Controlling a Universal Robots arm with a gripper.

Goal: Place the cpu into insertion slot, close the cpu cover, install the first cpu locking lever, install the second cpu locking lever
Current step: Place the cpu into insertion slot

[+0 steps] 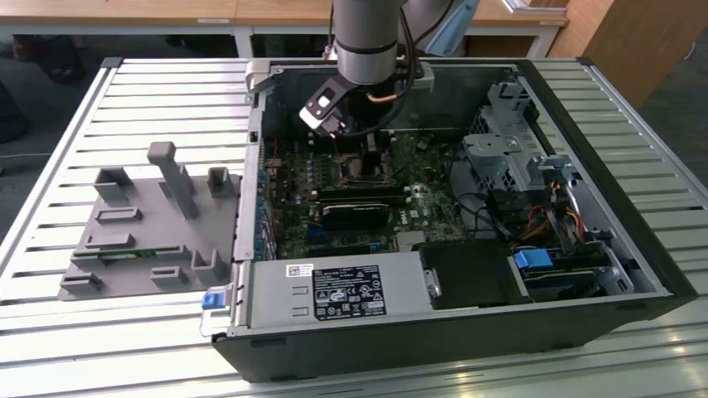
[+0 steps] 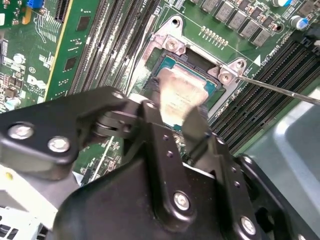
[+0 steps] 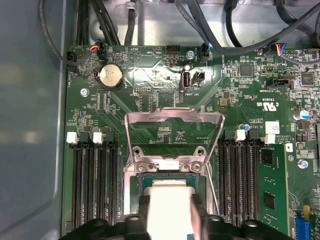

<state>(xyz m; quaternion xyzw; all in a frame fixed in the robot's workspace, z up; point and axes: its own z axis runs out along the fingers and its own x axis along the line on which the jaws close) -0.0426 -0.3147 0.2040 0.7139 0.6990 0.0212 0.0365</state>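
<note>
Across the slatted metal table [image 1: 111, 348] lies an open black case [image 1: 465, 344], boxy and matte, its side panel off; in the exterior view a flat grey moulded tray [image 1: 133, 224] with upright pegs sits at nine o'clock of the case, just beside it; the smooth grey cylindrical arm [image 1: 366, 33] comes down into the case from twelve o'clock; a silvery, labelled power supply [image 1: 332, 290] fills the six o'clock edge, and a perforated metal drive cage [image 1: 498, 157] with bundled cables [image 1: 553, 224] stands at three o'clock; the green board [image 1: 420, 203] covers the floor of the case, busy with small parts.

The black, bolted gripper [image 2: 172, 112] hangs over the board a little toward twelve o'clock of its middle; its two flat fingers [image 2: 155, 130] are still apart, astride the cpu [image 2: 182, 90] without gripping it, a square chip with a dull silvery face and a thin green border; the cpu sits at the slot [image 2: 192, 57], square and dark-rimmed; the fingers hide whether it is fully seated.

The cover [image 3: 172, 116], a thin shiny metal frame with a cut-out centre, stands swung up and open on the side of the slot away from the gripper; long black memory slots [image 3: 95, 185] flank the slot on both sides; a thin wire lever [image 2: 280, 89] juts out from one corner, unlatched; a round silvery coin cell [image 3: 110, 76] lies beyond the cover.
</note>
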